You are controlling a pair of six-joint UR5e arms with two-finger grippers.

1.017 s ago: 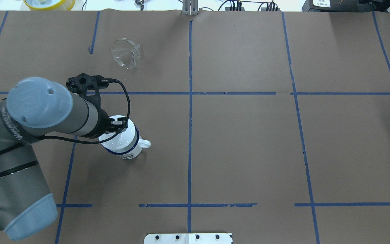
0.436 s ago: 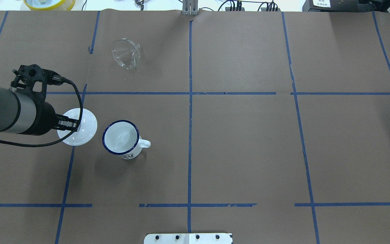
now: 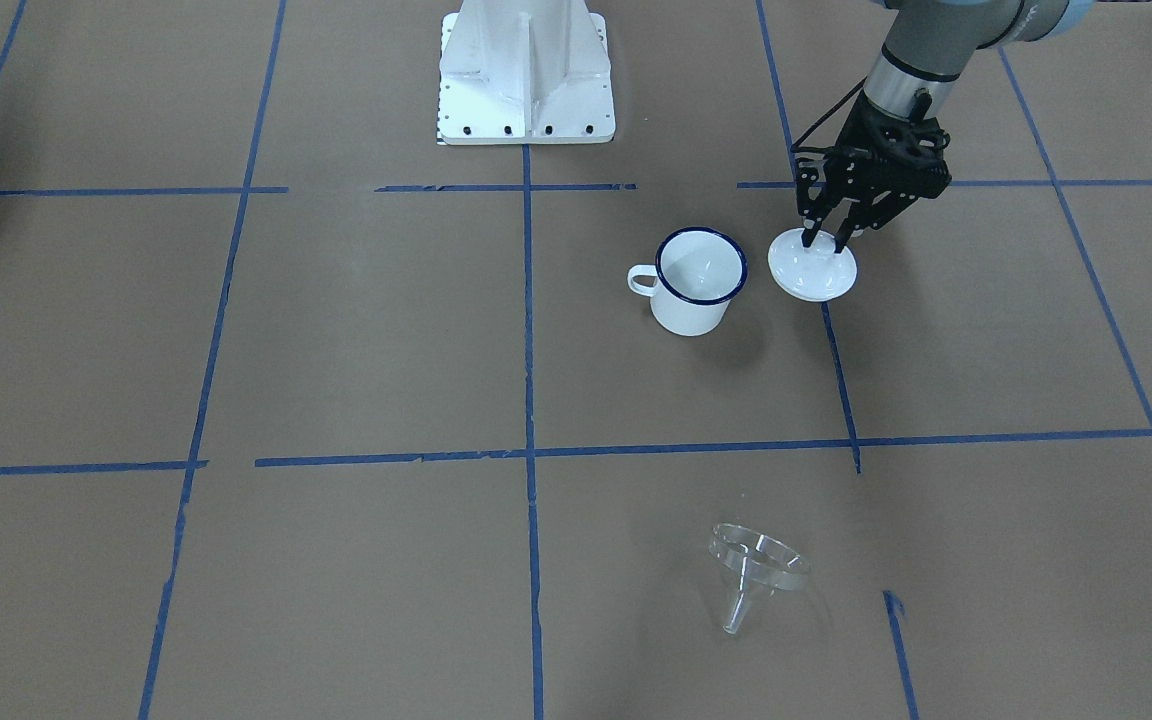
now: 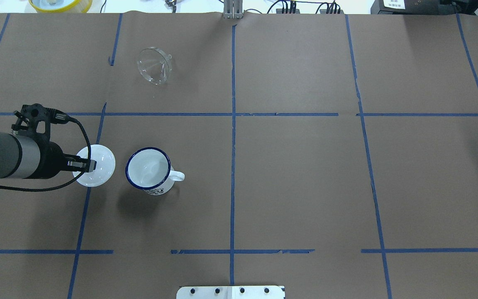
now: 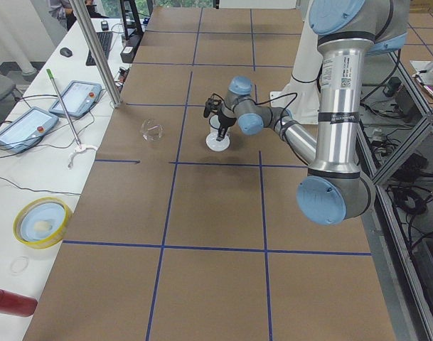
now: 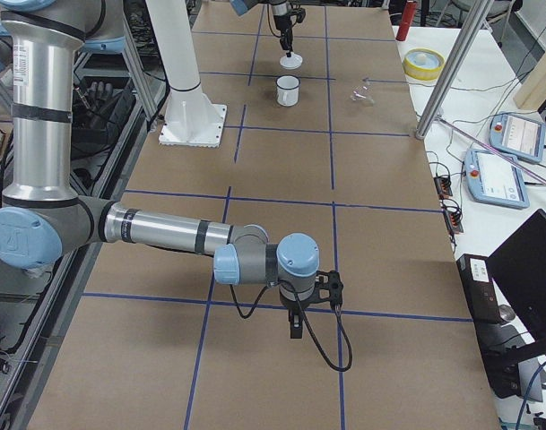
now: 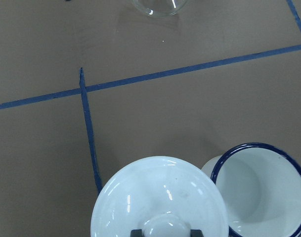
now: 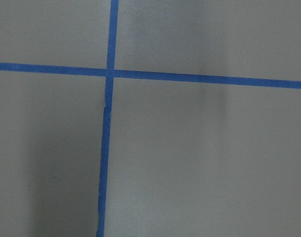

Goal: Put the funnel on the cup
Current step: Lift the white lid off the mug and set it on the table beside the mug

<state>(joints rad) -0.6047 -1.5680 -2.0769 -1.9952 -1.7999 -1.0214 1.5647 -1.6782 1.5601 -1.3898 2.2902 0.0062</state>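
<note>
Overhead exterior: left gripper [image 4: 91, 165] clamped on lid [image 4: 103, 167] knob near left edge, cup [image 4: 147, 168] just beside it, uncovered; funnel [image 4: 154, 66] lies tipped toward far edge, well apart. Likely light, slick, rigid plastic: grip the rim. State of right gripper [image 6: 295, 322]: empty; open or closed, can't tell

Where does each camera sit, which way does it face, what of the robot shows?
Front-facing: across the table, facing the base; left end effector on lid.
Overhead: behind robot, looking down; left arm, cup, funnel.
Exterior left: table's end; left arm near.
Exterior right: opposite end; right arm near.
Left wrist: down on lid, cup; fingertips.
Right wrist: down on taped table; no body.
Shared: front-facing, overhead both show cup, lid, funnel.
</note>
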